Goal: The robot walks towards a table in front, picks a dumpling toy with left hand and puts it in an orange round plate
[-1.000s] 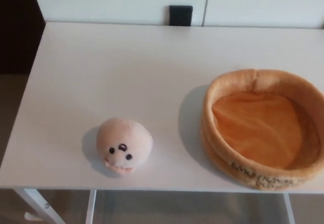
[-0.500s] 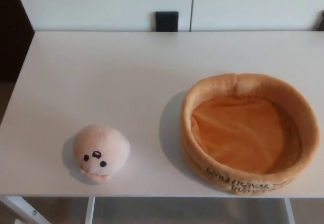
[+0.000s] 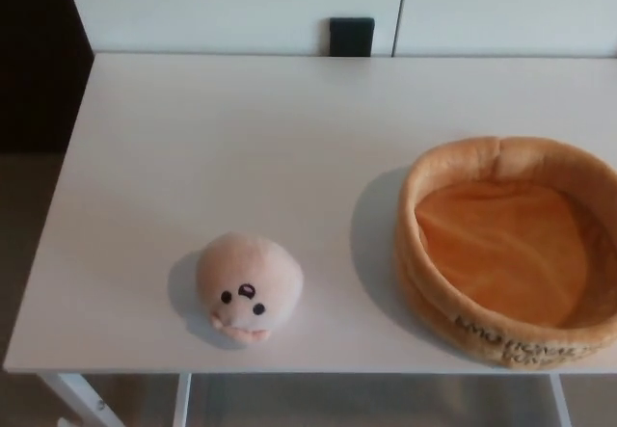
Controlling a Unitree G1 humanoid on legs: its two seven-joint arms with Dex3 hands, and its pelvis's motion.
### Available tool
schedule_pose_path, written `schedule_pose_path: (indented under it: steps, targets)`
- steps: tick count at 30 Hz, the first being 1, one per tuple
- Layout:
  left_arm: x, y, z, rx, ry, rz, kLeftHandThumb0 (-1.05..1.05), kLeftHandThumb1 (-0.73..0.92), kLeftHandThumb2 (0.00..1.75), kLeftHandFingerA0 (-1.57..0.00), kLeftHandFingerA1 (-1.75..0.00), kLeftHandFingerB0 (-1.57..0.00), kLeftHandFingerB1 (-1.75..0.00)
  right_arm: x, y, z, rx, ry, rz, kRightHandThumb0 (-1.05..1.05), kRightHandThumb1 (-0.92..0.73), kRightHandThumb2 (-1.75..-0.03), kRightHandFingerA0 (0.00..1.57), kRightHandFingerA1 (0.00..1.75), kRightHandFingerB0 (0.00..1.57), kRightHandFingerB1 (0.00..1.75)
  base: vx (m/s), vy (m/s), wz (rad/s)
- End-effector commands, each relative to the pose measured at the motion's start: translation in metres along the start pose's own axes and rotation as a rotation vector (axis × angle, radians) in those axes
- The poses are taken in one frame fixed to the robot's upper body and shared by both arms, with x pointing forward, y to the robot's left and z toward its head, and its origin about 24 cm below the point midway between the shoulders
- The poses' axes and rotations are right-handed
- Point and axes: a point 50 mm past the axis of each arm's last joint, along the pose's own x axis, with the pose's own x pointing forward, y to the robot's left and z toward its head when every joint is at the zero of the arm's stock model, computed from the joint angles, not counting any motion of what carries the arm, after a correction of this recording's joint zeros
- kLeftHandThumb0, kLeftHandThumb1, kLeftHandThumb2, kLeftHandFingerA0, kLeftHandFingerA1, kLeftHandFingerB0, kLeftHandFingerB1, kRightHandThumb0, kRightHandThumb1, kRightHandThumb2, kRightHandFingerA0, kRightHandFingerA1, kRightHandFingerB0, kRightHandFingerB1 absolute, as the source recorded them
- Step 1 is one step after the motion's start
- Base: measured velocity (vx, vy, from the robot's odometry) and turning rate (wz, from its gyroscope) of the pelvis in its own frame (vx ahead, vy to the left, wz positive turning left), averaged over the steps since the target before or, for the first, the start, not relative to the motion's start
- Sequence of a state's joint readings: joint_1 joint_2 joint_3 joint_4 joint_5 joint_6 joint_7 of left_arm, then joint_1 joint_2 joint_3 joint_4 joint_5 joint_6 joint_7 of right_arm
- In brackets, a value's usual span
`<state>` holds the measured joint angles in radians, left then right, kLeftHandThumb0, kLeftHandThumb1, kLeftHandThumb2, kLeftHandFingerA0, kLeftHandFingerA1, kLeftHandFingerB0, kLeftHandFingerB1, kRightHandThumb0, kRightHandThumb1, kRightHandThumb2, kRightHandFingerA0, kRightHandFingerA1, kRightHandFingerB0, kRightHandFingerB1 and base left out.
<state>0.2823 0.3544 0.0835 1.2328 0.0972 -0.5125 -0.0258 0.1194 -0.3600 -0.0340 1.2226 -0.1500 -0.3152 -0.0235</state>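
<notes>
Hands: neither of the 2 showed, so their state could not be told, nor anything placed relative to them.
Dumpling toy [image 3: 249, 297]: near the table [image 3: 222, 147] front edge, left of the plate.
Handling: looked soft, light; best cupped around its round body.
Orange plate [image 3: 511, 246]: empty, soft-walled.

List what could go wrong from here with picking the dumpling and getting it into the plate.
1. The dumpling sits close to the table's near edge; a clumsy reach might knock it off.
2. It is round and soft, so the fingers may slip.
3. The plate has a raised, floppy rim; a low carry could catch or push it.
</notes>
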Motion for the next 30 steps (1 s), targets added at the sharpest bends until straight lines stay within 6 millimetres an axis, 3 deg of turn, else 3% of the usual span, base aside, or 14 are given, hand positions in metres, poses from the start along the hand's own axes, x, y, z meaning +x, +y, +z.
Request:
schedule_pose_path:
  steps: [1, 5, 7, 8, 11, 12, 13, 18, 21, 22, 25, 27, 28, 30]
  targets:
    - [-0.002, 0.006, 0.004, 0.042, -0.059, 0.005, -0.53, 0.64, 0.58, -0.47, -0.51, -0.33, -0.40, 0.001, -0.004, -0.001, -0.010, 0.010, -0.010, -0.59, -0.72, -0.62, 0.77, 0.79, 0.46, 0.37, 0.06, 0.014, 0.10]
    - [-0.004, 0.005, 0.007, 0.012, -0.098, 0.016, -0.54, 0.63, 0.58, -0.46, -0.49, -0.34, -0.41, -0.001, -0.003, 0.000, -0.017, -0.007, -0.005, -0.60, -0.72, -0.62, 0.76, 0.77, 0.46, 0.38, 0.02, -0.033, 0.04]
    - [-0.014, 0.003, 0.014, 0.015, -0.220, 0.000, -0.56, 0.62, 0.58, -0.48, -0.46, -0.33, -0.40, 0.001, -0.003, 0.000, -0.004, 0.005, -0.006, -0.62, -0.59, -0.95, 0.62, 0.64, 0.39, 0.51, 0.00, 0.000, 0.00]
    - [-0.022, 0.003, 0.015, 0.031, -0.266, -0.018, -0.55, 0.64, 0.58, -0.43, -0.42, -0.31, -0.40, 0.001, -0.003, 0.001, -0.010, 0.005, -0.007, -0.59, -0.72, -0.62, 0.72, 0.63, 0.46, 0.36, 0.00, 0.000, 0.00]
    - [-0.036, 0.003, 0.017, 0.031, -0.333, -0.045, -0.54, 0.64, 0.58, -0.42, -0.40, -0.32, -0.40, 0.001, -0.003, 0.002, -0.018, 0.000, -0.009, -0.59, -0.72, -0.62, 0.71, 0.65, 0.45, 0.37, 0.00, 0.000, 0.00]
    - [-0.049, 0.003, 0.015, 0.045, -0.368, -0.057, -0.59, 0.50, 0.79, -0.34, -0.50, -0.27, -0.49, 0.001, -0.003, 0.002, -0.031, 0.004, -0.005, -0.61, -0.58, -0.94, 0.63, 0.68, 0.37, 0.51, 0.00, 0.000, 0.00]
    - [-0.061, 0.005, 0.013, 0.056, -0.408, -0.063, -0.54, 0.62, 0.58, -0.41, -0.37, -0.29, -0.37, 0.002, -0.003, 0.002, -0.030, 0.006, -0.002, -0.58, -0.72, -0.62, 0.72, 0.70, 0.45, 0.37, 0.00, 0.000, 0.00]
    - [-0.106, 0.012, 0.026, 0.057, -0.608, -0.070, -0.51, 0.61, 0.58, -0.40, -0.36, -0.27, -0.35, 0.003, 0.000, 0.005, -0.023, -0.001, 0.007, -0.59, -0.72, -0.62, 0.73, 0.70, 0.44, 0.37, 0.00, 0.000, 0.00]
    - [-0.142, 0.026, 0.061, 0.058, -0.867, -0.028, -0.50, 0.53, 0.69, -0.26, -0.38, -0.21, -0.39, 0.004, 0.001, 0.005, -0.003, 0.016, -0.002, -0.58, -0.71, -0.61, 0.75, 0.73, 0.44, 0.37, 0.00, 0.000, 0.00]
    - [-0.156, 0.034, 0.077, 0.046, -0.964, -0.011, -0.24, 0.44, 0.95, -0.10, -0.50, -0.10, -0.50, 0.004, 0.001, 0.005, 0.004, 0.017, -0.005, -0.57, -0.71, -0.62, 0.71, 0.70, 0.45, 0.37, 0.00, 0.000, 0.00]
    - [-0.192, 0.053, 0.120, 0.052, -1.200, 0.040, -0.24, 0.46, 0.96, -0.07, -0.48, -0.07, -0.50, 0.004, -0.001, 0.006, 0.012, 0.006, -0.004, -0.58, -0.72, -0.62, 0.74, 0.83, 0.44, 0.37, 0.00, 0.000, 0.00]
    - [-0.202, 0.058, 0.136, 0.062, -1.264, 0.045, -0.46, 0.52, 0.66, -0.23, -0.36, -0.12, -0.34, 0.004, -0.002, 0.006, 0.015, 0.011, -0.010, -0.59, -0.71, -0.61, 0.73, 0.73, 0.44, 0.37, 0.00, 0.000, 0.00]
    - [-0.214, 0.067, 0.155, 0.087, -1.340, 0.061, -0.45, 0.50, 0.66, -0.21, -0.36, -0.09, -0.33, 0.004, -0.002, 0.006, 0.010, 0.007, -0.008, -0.60, -0.56, -0.93, 0.71, 0.79, 0.36, 0.51, 0.00, 0.000, 0.00]
    - [-0.222, 0.072, 0.172, 0.118, -1.407, 0.069, -0.46, 0.49, 0.66, -0.23, -0.36, -0.09, -0.32, 0.004, -0.001, 0.006, 0.011, 0.006, -0.008, -0.58, -0.71, -0.62, 0.73, 0.72, 0.44, 0.36, 0.00, 0.000, 0.00]
